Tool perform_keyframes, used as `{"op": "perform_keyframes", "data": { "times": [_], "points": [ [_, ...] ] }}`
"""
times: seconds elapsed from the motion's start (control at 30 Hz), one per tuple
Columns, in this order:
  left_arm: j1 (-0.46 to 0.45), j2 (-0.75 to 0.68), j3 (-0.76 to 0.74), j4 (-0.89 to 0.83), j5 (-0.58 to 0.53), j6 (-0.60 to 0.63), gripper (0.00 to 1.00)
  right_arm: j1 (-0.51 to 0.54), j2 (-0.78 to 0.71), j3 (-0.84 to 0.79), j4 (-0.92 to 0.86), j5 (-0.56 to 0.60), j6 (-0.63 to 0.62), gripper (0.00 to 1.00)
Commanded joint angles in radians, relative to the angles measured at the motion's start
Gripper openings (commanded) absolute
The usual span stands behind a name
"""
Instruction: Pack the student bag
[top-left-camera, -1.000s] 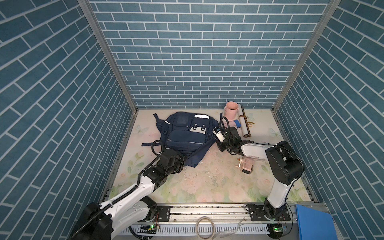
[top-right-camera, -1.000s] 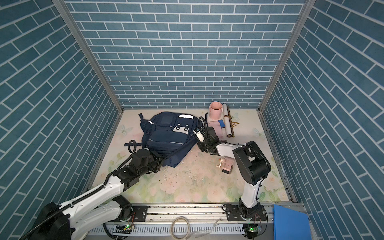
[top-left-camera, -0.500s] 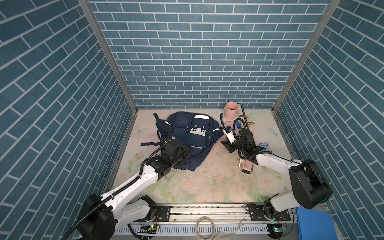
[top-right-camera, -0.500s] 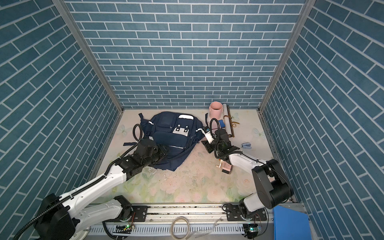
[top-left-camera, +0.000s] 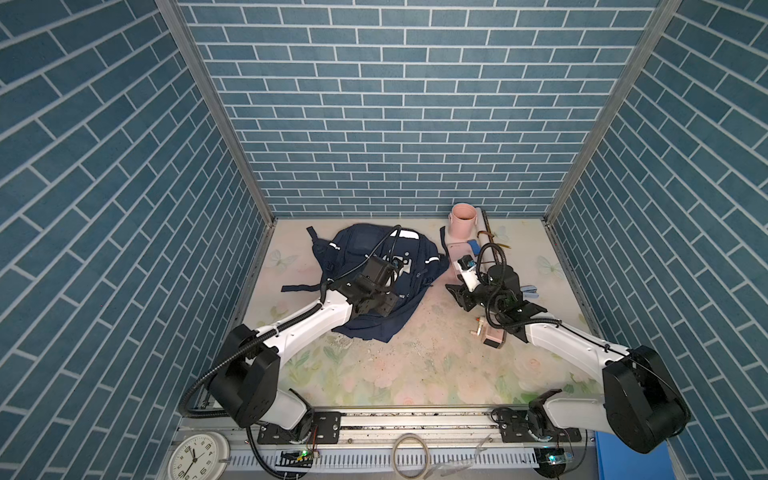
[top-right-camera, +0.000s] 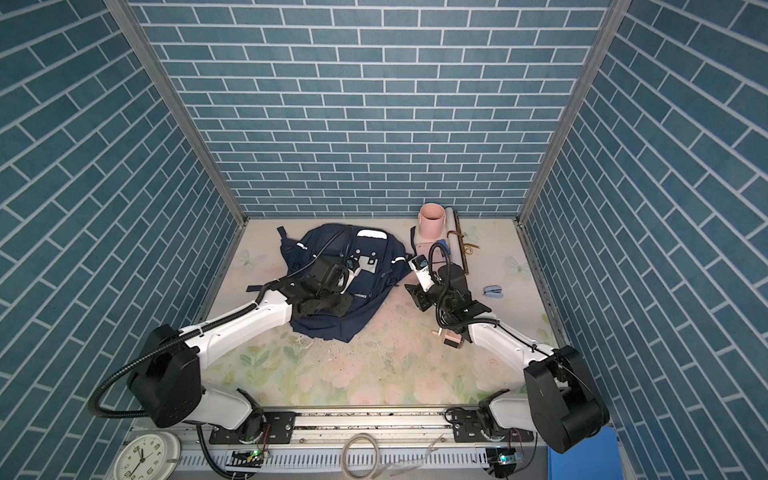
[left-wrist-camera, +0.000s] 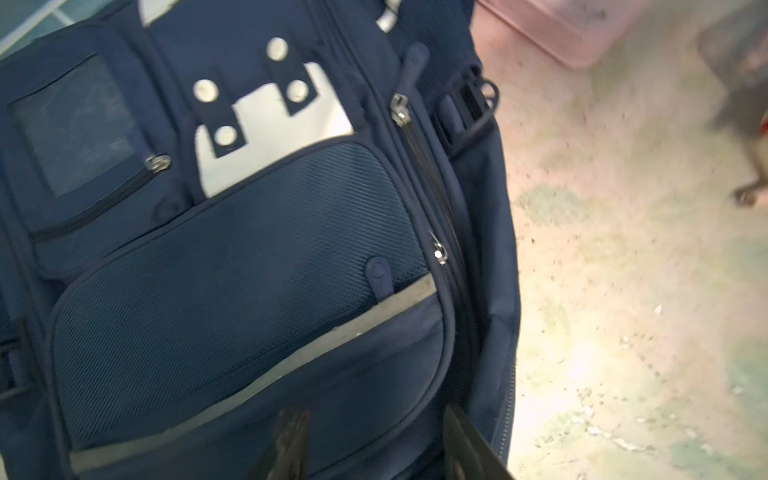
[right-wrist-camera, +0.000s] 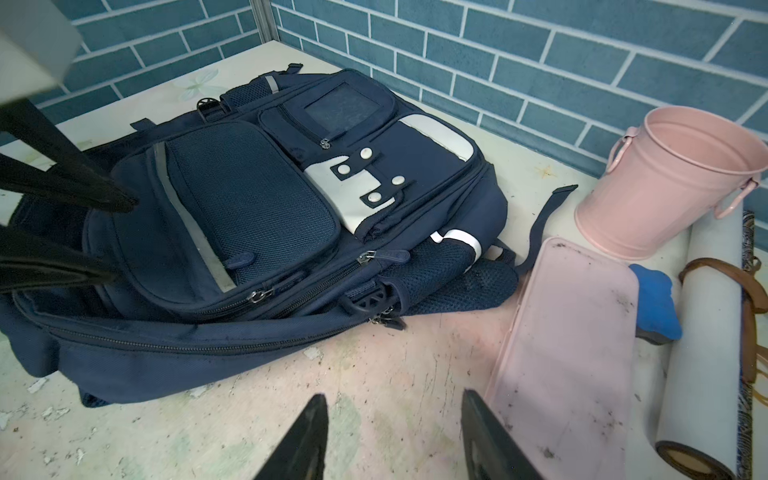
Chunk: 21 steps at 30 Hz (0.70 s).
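Student bag (top-left-camera: 357, 245) lies flat on desk (top-left-camera: 415, 365) rear-left, soft, floppy, likely light, best pinched at zipper pull (right-wrist-camera: 388, 254); left tool (left-wrist-camera: 374, 440) spread empty over it, right tool (right-wrist-camera: 395, 424) spread empty beside.

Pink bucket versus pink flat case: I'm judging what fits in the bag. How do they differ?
The pink bucket stands upright and open-topped; the pink flat case lies flat and looks shut. The bucket is tall and round with side lugs; the case is low and rectangular. The bucket looks clean; the case is smudged with dark dirt. Both are pale pink and sit beside the student bag.
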Motion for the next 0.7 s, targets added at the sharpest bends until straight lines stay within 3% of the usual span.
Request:
{"op": "perform_keyframes", "data": {
  "times": [0.0, 0.17, 0.4, 0.67],
  "points": [
    [-0.031, 0.037, 0.026, 0.013, 0.002, 0.098, 0.57, 0.002, -0.014, -0.026, -0.008, 0.024, 0.029, 0.53],
    [-0.083, 0.109, 0.029, 0.064, -0.021, 0.097, 0.60, 0.003, -0.002, -0.034, -0.003, 0.038, 0.037, 0.54],
    [-0.096, 0.211, 0.080, 0.098, -0.218, -0.039, 0.61, 0.003, 0.020, -0.031, 0.006, 0.043, 0.049, 0.55],
    [-0.106, 0.156, 0.048, 0.144, -0.294, -0.086, 0.61, 0.003, 0.016, -0.040, 0.006, 0.050, 0.052, 0.55]
  ]
}}
